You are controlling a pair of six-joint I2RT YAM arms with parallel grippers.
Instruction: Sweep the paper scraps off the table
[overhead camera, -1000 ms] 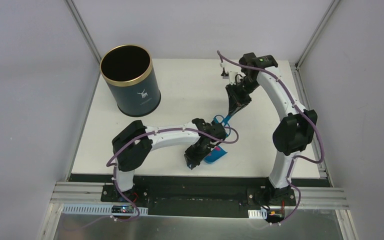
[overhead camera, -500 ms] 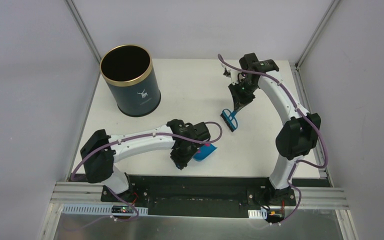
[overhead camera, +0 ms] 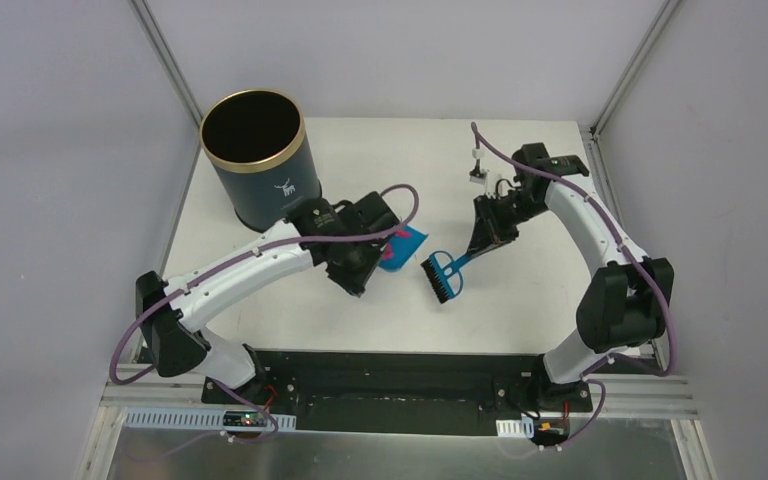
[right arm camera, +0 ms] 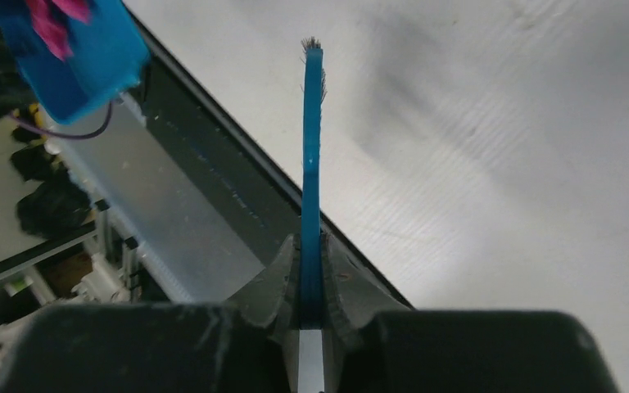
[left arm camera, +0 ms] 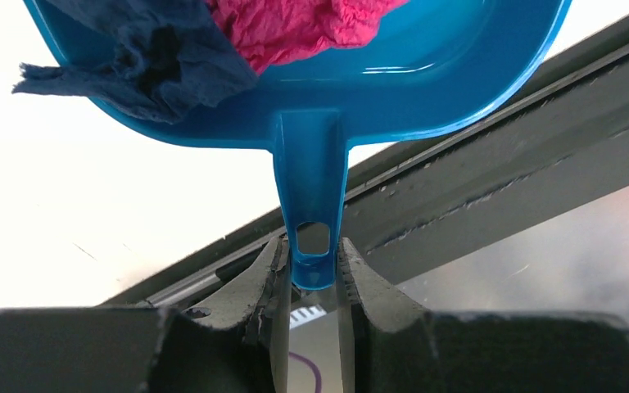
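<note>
My left gripper [overhead camera: 363,268] [left arm camera: 311,274] is shut on the handle of the blue dustpan [overhead camera: 401,248] [left arm camera: 311,106] and holds it lifted over the white table [overhead camera: 260,300], right of the bin. Magenta-pink and dark blue paper scraps [left arm camera: 237,33] lie in the pan; pink shows in it from above [overhead camera: 397,240]. My right gripper [overhead camera: 481,243] [right arm camera: 311,250] is shut on the handle of the blue black-bristled brush [overhead camera: 442,274] [right arm camera: 312,139], held over the table's middle right. The dustpan also shows in the right wrist view [right arm camera: 74,49]. No loose scraps show on the table.
A dark navy gold-rimmed bin [overhead camera: 260,160] stands at the back left of the table, just left of the dustpan. The black rail [overhead camera: 390,362] runs along the table's front edge. Grey walls enclose the left, back and right.
My left gripper has carried the dustpan from near the front edge back and left toward the bin. My right gripper has brought the brush toward the front.
</note>
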